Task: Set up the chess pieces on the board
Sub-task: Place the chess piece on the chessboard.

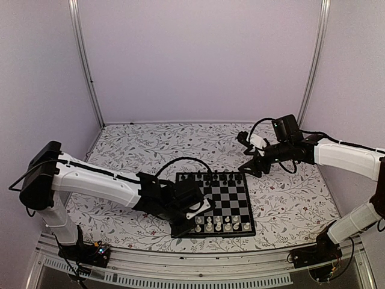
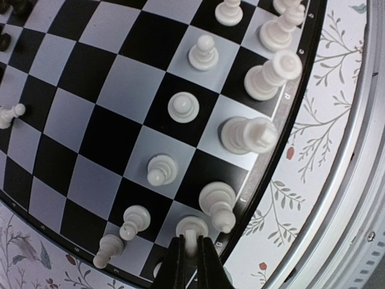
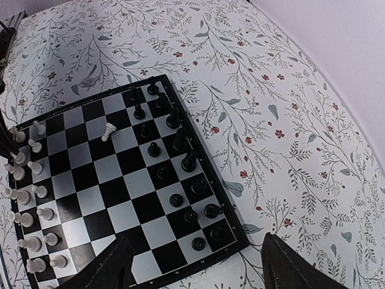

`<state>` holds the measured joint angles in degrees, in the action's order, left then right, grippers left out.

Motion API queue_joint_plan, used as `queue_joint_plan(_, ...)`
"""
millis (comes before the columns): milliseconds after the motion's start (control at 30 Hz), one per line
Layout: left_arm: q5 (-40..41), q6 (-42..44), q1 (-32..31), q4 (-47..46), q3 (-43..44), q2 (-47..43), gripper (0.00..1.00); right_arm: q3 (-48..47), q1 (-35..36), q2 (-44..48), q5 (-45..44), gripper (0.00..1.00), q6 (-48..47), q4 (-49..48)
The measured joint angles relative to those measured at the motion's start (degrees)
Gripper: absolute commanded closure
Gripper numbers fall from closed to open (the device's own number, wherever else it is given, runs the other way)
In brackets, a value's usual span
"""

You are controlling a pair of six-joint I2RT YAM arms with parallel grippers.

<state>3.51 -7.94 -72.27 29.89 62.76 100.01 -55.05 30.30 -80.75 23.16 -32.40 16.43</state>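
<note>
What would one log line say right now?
left gripper: shut on white piece | right gripper: open, near board | one pawn tipped

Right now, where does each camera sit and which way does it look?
Top: above and behind, facing down at the board; left arm and right arm show.
Left wrist: close over the white rows; left gripper pinches a white piece.
Right wrist: higher, by the black rows, looking down; open right gripper shows.
Shared: both wrist views catch one stray white piece midboard.
</note>
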Motion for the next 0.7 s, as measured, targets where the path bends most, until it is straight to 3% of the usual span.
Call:
queue_joint_plan(333, 0.7, 0.0, -0.3, 1.5, 0.1, 0.0, 0.75, 0.0, 0.0, 0.0, 0.4, 0.23, 0.0, 0.0)
queue_joint_plan(700, 4.0, 2.3, 0.4, 4.8, 4.4, -5.1, 0.64, 0.0, 0.0, 0.0, 0.7, 0.23, 0.0, 0.0)
